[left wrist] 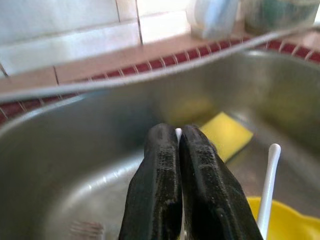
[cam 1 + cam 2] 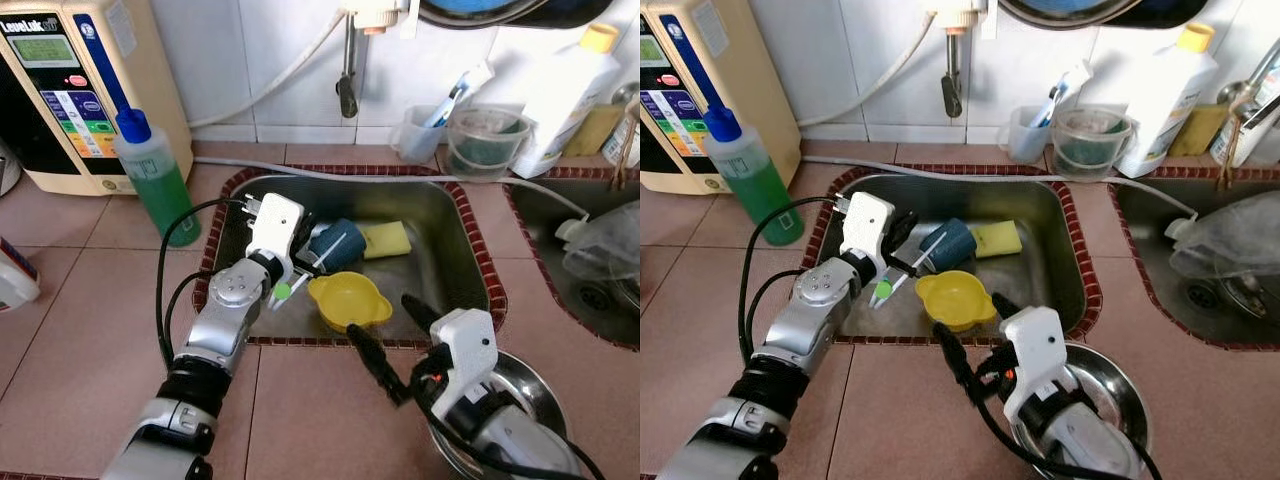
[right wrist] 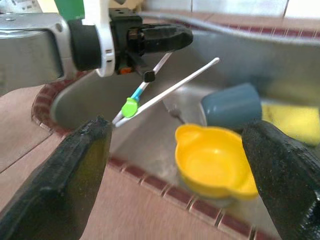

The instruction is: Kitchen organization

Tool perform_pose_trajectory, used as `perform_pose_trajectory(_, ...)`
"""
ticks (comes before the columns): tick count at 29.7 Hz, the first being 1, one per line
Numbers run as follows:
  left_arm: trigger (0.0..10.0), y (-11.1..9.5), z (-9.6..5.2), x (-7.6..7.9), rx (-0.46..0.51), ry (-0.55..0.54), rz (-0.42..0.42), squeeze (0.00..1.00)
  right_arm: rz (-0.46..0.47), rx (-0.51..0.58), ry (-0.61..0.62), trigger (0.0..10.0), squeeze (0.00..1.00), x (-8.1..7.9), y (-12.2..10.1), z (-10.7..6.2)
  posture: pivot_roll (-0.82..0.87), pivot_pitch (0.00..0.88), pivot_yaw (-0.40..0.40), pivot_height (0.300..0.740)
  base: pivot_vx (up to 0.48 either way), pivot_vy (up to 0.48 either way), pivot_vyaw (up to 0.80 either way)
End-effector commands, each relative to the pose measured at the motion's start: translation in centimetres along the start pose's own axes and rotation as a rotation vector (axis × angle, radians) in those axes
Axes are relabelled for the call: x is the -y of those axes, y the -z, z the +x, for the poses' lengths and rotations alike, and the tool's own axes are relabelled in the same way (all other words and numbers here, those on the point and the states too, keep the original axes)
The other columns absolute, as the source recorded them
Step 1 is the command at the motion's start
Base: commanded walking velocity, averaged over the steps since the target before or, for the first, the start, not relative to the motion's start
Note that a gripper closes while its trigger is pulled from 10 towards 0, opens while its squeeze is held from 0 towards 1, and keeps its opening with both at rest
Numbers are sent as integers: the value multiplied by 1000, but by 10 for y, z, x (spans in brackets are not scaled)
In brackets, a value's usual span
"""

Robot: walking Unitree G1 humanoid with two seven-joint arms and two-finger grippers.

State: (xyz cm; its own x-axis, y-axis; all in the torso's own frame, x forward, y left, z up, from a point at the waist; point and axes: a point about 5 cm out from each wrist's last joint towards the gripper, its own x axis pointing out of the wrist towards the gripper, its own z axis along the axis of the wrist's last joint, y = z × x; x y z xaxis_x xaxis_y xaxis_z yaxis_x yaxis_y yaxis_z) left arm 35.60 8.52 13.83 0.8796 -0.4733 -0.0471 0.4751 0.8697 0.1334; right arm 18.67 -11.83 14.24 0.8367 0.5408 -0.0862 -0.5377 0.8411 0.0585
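A steel sink (image 2: 455, 215) set into a pink tiled counter is taken as the landmark. The left gripper (image 2: 902, 232) is held over the sink's left part, and its two black fingers (image 1: 165, 190) are pressed together on thin white sticks (image 3: 167, 90). These are long, slender white rods crossing one another; at least one carries a small green tip (image 3: 130, 106) with a short blue section above it, at the lower end near the sink's front-left rim. What exactly the sticks are cannot be told.

Inside the sink, a yellow bowl (image 2: 349, 299) with two small side handles stands upright against the front wall. Just behind it a dark blue cup (image 2: 948, 243) lies on its side, and a yellow sponge (image 2: 387, 239) lies flat beside the cup, toward the sink's back.

The right gripper (image 2: 388, 335) is held at the sink's front rim, over the tiled counter, with its fingers spread wide apart and nothing between them. A steel bowl (image 2: 1120, 385) sits on the counter in front of the sink's right corner, beneath the right arm.

A green bottle (image 2: 156, 179) with a blue cap stands upright on the counter to the left of the sink.
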Motion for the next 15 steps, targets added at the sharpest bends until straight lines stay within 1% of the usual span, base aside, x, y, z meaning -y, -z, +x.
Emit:
perform_pose_trajectory(1, 10000, -3, 4, -8, -3, -7, 15, 0, -3, 6, -6, 10000, 0, -2, -6, -5, -231, 178, 50, 740, 0, 0, 0)
perform_pose_trajectory(3, 10000, -2, 4, -10, -7, -12, 16, 0, -3, 4, -7, 10000, 0, -2, -6, -6, -231, 178, 50, 740, 0, 0, 0)
perform_pose_trajectory(5, 10000, -1, 5, -13, -4, 2, -8, 0, -6, -4, -7, 10000, 0, -2, -6, -7, -230, 177, 51, 740, 0, 0, 0)
perform_pose_trajectory(7, 10000, -1, 5, -17, -10, -14, 14, 0, -9, -9, -8, 10000, 0, -1, -6, -8, -227, 179, 49, 740, 0, 0, 0)
perform_pose_trajectory(8, 10000, 0, 5, -19, -11, -13, 10, 247, -9, -11, -7, 10000, 0, -1, -6, -7, -227, 179, 49, 740, 0, 0, 0)
perform_pose_trajectory(9, 10000, 0, 5, -20, -14, -16, 7, 749, -9, -11, -4, 10000, 0, 0, -6, -7, -227, 179, 49, 740, 0, 0, 0)
perform_pose_trajectory(10, 10000, 1, 5, -23, -15, -16, -6, 1000, -10, -11, -3, 10000, 0, 1, -6, -6, -222, 180, 47, 740, 0, 0, 0)
perform_pose_trajectory(13, 10000, -1, 4, -25, 2, 0, -40, 1000, -11, -6, -6, 10000, 0, 1, -8, -4, -218, 182, 45, 740, 0, 0, 0)
perform_pose_trajectory(15, 10000, -1, 4, -26, 6, 1, -44, 1000, -12, -4, -8, 10000, 0, 2, -9, -4, -215, 182, 45, 740, 0, 0, 0)
